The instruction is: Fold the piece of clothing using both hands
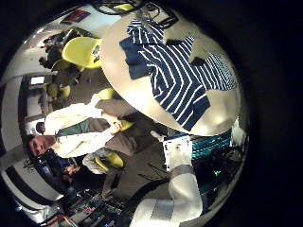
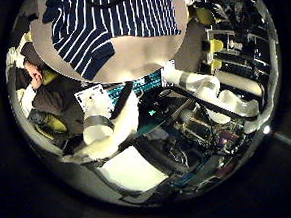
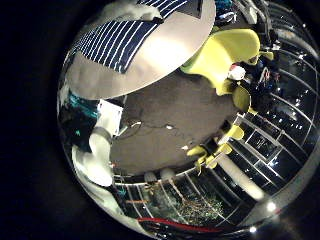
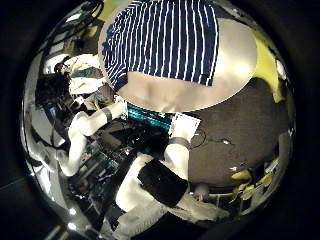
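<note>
A striped piece of clothing (image 1: 175, 71) lies spread flat on a round table (image 1: 222, 118), seen from well above. Its sleeves reach out to the sides, and one edge lies near the table's rim. The same garment (image 2: 110, 26) shows on the table (image 2: 132, 62) in the left thumb side view. Both right palm views show the clothing (image 4: 165, 40) (image 3: 125, 40) from a distance too. Both hands are high above the cloth and apart from it. A finger shows over the cloth in the right little finger side view. White arm segments (image 2: 112, 126) (image 4: 85, 115) stand beside the table.
Chairs (image 1: 80, 52) (image 3: 225, 50) stand on the floor around the table. Bare tabletop (image 4: 235, 70) rings the garment. Shelves and equipment (image 2: 222, 124) crowd the room behind the arms.
</note>
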Robot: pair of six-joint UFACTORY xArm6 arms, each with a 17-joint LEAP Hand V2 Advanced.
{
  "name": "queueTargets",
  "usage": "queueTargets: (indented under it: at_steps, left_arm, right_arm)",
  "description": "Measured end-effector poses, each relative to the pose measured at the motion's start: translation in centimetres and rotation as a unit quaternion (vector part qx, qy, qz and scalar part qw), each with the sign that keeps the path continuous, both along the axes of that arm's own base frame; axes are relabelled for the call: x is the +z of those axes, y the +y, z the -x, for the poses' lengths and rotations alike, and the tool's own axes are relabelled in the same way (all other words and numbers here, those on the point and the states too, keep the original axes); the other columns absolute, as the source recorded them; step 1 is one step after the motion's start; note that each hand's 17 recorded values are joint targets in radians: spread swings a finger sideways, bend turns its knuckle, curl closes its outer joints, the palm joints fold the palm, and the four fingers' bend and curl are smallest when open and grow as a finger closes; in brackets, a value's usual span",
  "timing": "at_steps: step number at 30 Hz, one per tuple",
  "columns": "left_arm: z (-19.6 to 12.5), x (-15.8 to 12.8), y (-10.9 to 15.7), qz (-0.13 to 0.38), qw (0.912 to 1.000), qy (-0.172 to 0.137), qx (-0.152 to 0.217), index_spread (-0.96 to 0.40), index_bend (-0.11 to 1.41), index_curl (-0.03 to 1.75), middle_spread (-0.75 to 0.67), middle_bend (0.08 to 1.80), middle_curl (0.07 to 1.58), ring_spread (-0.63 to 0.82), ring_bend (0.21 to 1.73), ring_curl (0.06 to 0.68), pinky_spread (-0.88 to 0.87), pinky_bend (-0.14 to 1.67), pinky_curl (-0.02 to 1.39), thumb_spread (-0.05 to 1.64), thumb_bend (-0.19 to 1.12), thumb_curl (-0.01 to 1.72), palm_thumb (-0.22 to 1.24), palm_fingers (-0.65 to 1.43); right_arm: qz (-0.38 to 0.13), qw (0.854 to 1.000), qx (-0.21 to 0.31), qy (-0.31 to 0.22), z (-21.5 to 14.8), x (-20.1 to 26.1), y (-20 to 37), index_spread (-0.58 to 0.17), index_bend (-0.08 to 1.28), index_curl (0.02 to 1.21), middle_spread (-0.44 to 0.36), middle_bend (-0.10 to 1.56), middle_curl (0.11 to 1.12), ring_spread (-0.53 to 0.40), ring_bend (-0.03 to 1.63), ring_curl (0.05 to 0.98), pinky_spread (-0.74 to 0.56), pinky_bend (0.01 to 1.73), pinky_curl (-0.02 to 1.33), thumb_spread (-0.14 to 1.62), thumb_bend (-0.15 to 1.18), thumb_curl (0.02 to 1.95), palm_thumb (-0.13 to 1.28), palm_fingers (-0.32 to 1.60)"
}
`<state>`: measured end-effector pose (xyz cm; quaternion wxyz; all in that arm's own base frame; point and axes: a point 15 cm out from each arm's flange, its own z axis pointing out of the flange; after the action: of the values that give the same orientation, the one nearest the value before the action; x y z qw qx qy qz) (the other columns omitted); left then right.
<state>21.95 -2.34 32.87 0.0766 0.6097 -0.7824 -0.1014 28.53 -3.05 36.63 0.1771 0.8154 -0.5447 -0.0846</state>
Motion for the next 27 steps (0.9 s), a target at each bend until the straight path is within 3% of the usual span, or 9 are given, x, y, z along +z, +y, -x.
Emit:
queueTargets:
  at_steps: [8,17,21,27]
  left_arm:
    - [0.2,0.4,0.5,0.004,0.9999,0.002,0.015,-0.11,0.18,0.4,0.08,0.19,0.39,0.09,0.72,0.181,0.11,0.49,0.3,1.02,-0.03,0.28,0.24,0.3]
    - [0.6,-1.2,0.5,-0.009,0.9998,0.011,0.015,-0.08,0.16,0.39,0.11,0.19,0.37,0.11,0.73,0.188,0.12,0.52,0.31,1.0,-0.03,0.28,0.21,0.25]
    - [1.5,-3.0,0.6,-0.024,0.9993,0.027,0.008,-0.04,0.14,0.37,0.14,0.19,0.38,0.14,0.75,0.195,0.13,0.54,0.32,0.99,-0.03,0.29,0.21,0.2]
    - [0.7,-6.2,0.0,-0.039,0.9992,0.007,-0.01,0.01,0.14,0.33,0.18,0.21,0.38,0.2,0.78,0.202,0.18,0.56,0.33,0.97,-0.03,0.29,0.2,0.15]
  right_arm:
    - [-0.005,1.0,-0.002,0.003,0.1,0.0,-0.9,-0.34,0.16,0.27,-0.003,0.3,0.37,0.106,0.67,0.22,0.37,0.7,0.17,1.25,-0.01,0.23,0.3,0.17]
    - [-0.007,1.0,-0.007,0.001,0.1,0.0,-1.2,-0.34,0.15,0.27,-0.002,0.3,0.37,0.102,0.67,0.224,0.37,0.7,0.18,1.25,-0.01,0.23,0.3,0.17]
    - [-0.01,1.0,-0.022,-0.005,-0.1,-0.2,-1.9,-0.34,0.15,0.27,-0.002,0.3,0.37,0.102,0.67,0.226,0.37,0.69,0.18,1.25,-0.01,0.23,0.31,0.17]
    - [-0.01,0.999,-0.03,0.032,1.3,-2.9,-1.9,-0.34,0.15,0.27,-0.002,0.3,0.37,0.101,0.67,0.228,0.37,0.69,0.18,1.26,-0.01,0.23,0.31,0.17]
